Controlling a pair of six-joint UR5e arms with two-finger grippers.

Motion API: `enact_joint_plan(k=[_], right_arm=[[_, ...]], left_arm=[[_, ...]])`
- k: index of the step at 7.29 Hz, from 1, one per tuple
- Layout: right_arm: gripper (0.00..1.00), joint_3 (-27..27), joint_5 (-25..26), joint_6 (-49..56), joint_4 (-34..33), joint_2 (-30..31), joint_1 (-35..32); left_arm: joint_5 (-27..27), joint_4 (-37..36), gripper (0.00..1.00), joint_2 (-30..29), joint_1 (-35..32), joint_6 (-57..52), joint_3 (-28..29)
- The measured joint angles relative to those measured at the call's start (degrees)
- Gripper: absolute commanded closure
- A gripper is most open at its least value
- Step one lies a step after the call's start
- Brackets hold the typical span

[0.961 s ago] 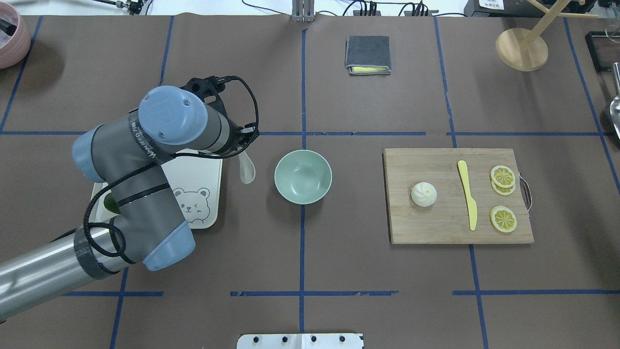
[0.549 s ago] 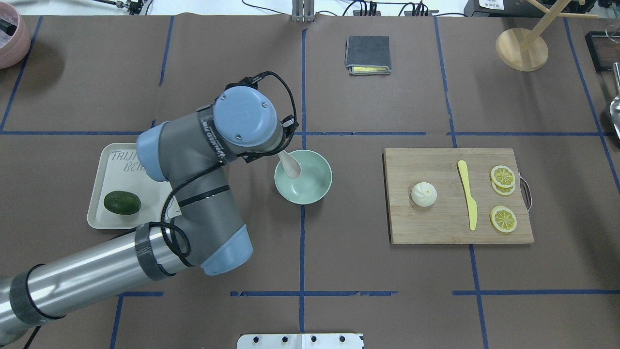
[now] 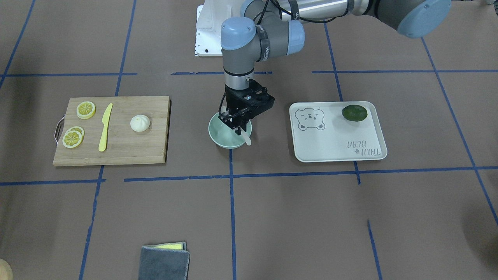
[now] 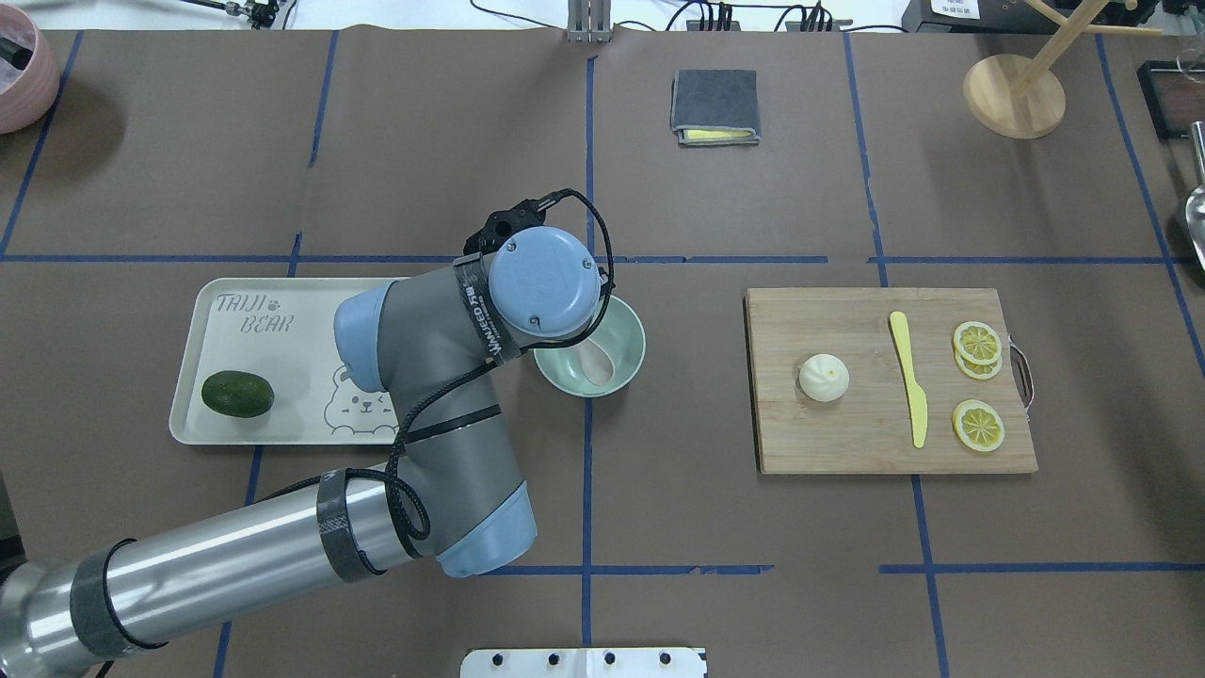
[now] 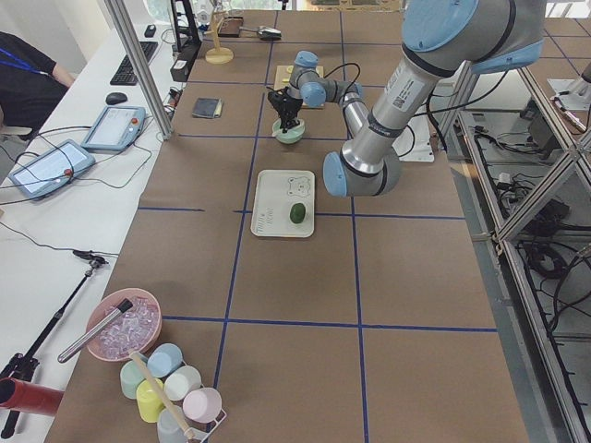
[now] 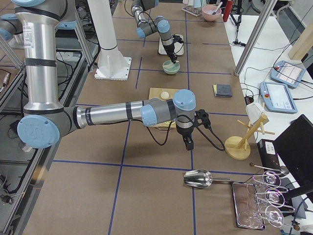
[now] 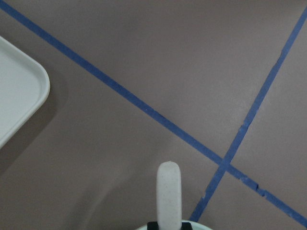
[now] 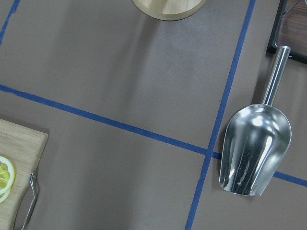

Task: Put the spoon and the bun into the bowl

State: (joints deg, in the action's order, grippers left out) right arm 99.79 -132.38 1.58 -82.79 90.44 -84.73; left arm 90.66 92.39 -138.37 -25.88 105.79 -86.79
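The mint-green bowl (image 4: 633, 331) stands at the table's middle, and shows in the front view (image 3: 220, 137). My left gripper (image 3: 238, 126) hangs over it, shut on the pale spoon (image 3: 246, 139). The spoon's scoop (image 4: 599, 363) lies inside the bowl, and its handle (image 7: 169, 191) sticks out past the rim. The white pleated bun (image 4: 824, 378) sits on the wooden cutting board (image 4: 847, 438), far from both grippers. My right gripper (image 6: 189, 143) hovers over bare table beyond the board; I cannot tell whether it is open or shut.
A yellow knife (image 4: 909, 377) and lemon slices (image 4: 977, 425) lie on the board. A white tray (image 4: 282, 339) with a dark green fruit (image 4: 237, 394) lies left of the bowl. A folded grey cloth (image 4: 714, 105), a wooden stand (image 4: 1014, 94) and a metal scoop (image 8: 254, 148) are further off.
My left arm has swung right from the tray to the bowl with the spoon in its grip. The spoon's scoop has gone down into the bowl.
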Motion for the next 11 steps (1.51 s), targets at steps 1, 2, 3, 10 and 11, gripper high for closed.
enact_joint_plan(k=[1, 2, 3, 10, 11], right_arm=[[0.0, 0.0, 0.0, 0.0, 0.0, 0.0, 0.0], [0.0, 0.0, -0.1, 0.0, 0.0, 0.0, 0.0], [0.0, 0.1, -0.2, -0.3, 0.0, 0.0, 0.0], [0.0, 6.4, -1.2, -17.0, 0.2, -4.0, 8.8], [0.0, 8.7, -0.3, -24.6, 0.2, -5.7, 12.7]], left_arm=[[0.0, 0.0, 0.0, 0.1, 0.1, -1.9, -0.1], [0.0, 0.0, 0.0, 0.4, 0.1, -4.2, -0.6], [0.2, -0.1, 0.0, 1.9, -0.2, -9.0, -3.0], [26.5, -6.3, 0.0, 23.9, -33.2, -79.8, -20.6], [28.1, -6.4, 0.0, 26.2, -39.6, -91.0, -18.4]])
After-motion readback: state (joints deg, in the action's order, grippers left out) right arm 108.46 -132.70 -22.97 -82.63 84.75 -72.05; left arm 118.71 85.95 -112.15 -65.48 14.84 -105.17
